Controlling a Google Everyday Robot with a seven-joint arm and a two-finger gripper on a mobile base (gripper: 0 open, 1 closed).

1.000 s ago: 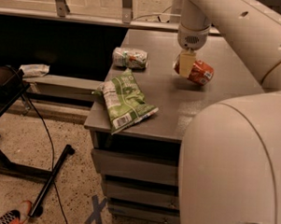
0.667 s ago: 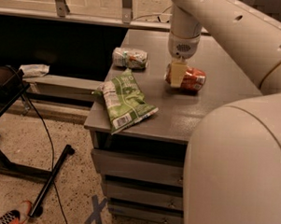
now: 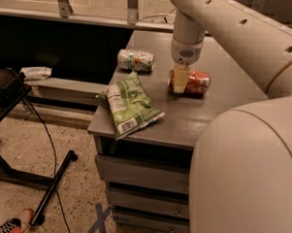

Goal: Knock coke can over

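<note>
The coke can (image 3: 197,83) lies on its side on the tabletop (image 3: 218,119), seemingly toppled, with the gripper (image 3: 180,79) low at one end; whether the gripper is spread or closed cannot be told.

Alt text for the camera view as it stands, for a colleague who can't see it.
The coke can lies on its side on the grey table, and the arm's gripper is down low over one end of it. Further along the table lie a pale can, also on its side, and a green chip bag.
</note>
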